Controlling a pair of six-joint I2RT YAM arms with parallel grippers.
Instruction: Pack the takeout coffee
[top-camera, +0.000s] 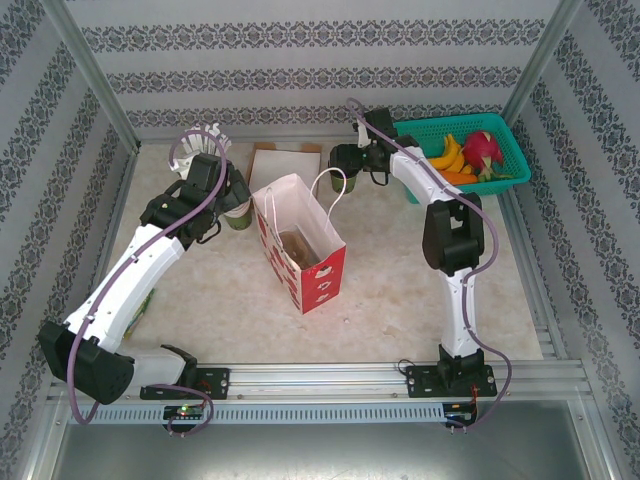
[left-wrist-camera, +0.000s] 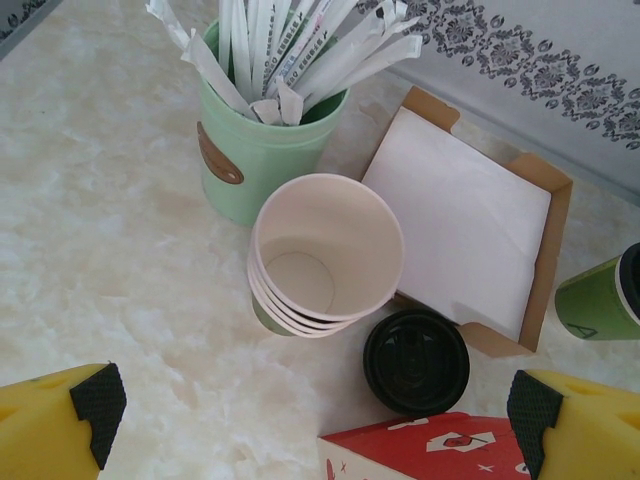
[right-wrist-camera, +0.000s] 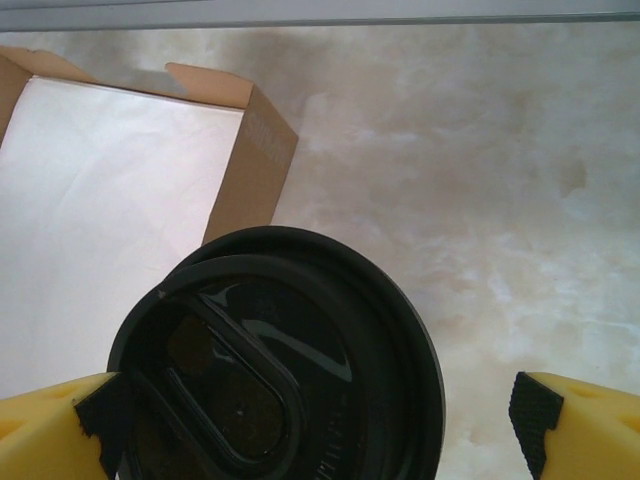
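The right gripper (right-wrist-camera: 318, 415) is standing wide, its yellow fingers (right-wrist-camera: 575, 430) sitting at the lower corners of the right wrist view with the takeout coffee (right-wrist-camera: 280, 350) between them. The cup's black lid is sitting at lower left, touching or nearly touching the left-hand pad and lying well apart from the right-hand one. Just above the lid a brown cardboard tray (right-wrist-camera: 255, 160) of white napkins is lying on the marbled table (right-wrist-camera: 480, 180). In the top view the cup is standing at upper centre, just behind the handle of a red-and-white paper bag (top-camera: 320, 285) that is standing open mid-frame. A teal basket (top-camera: 450, 122) of fruit is sitting at upper right.

The left gripper (left-wrist-camera: 315, 420) is likewise gaping wide, holding nothing and hovering over a stack of cream cups (left-wrist-camera: 325, 250). Above the stack a green cup (left-wrist-camera: 240, 160) of white wrapped sticks is standing. At lower centre a second black lid (left-wrist-camera: 415, 360) is lying just beside the stack; whether a cup is under it I cannot tell.
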